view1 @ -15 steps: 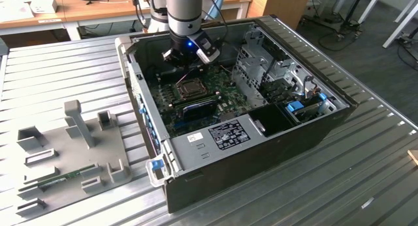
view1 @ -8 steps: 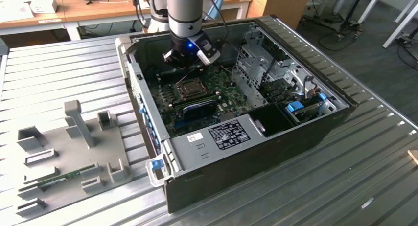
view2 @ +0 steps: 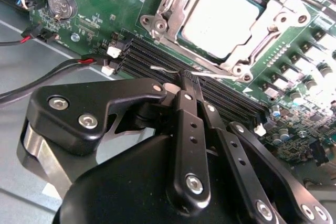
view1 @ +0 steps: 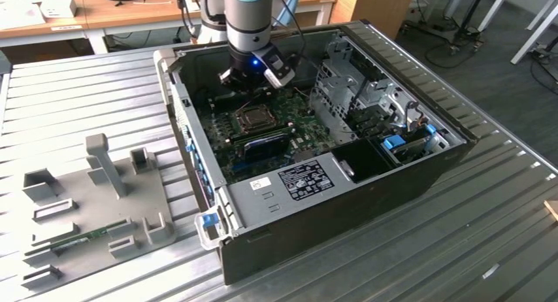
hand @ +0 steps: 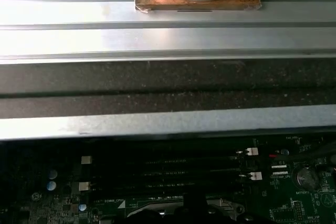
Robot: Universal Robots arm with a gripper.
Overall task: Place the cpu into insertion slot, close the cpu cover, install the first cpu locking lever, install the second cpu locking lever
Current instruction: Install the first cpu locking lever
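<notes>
One open computer case (view1: pixel 288 184) lies on its side on a ribbed metal table (view1: pixel 78 99), with a grey fixture plate (view1: pixel 96 204) of upright blocks beside it at the exterior view's left. Inside the case, the green circuit board (view1: pixel 292 129) faces upward, and the arm (view1: pixel 253 21) reaches down over its far end. In the second wrist view the board (view2: pixel 94 3) carries long black memory slots (view2: pixel 220 95) that run between the gripper (view2: pixel 188 80) and the insertion slot (view2: pixel 231 19). The cpu (view2: pixel 220 19) lies seated in that slot, pale and square, with the cpu cover (view2: pixel 173 3) closed around it so that the chip shows through the window. A thin wire locking lever (view2: pixel 210 73) lies along the near edge of the cover, over the memory slots. The jaws are drawn together, their tips meeting right at this lever; whether they pinch it cannot be told. The cpu lies just beyond the fingertips, apart from them.
</notes>
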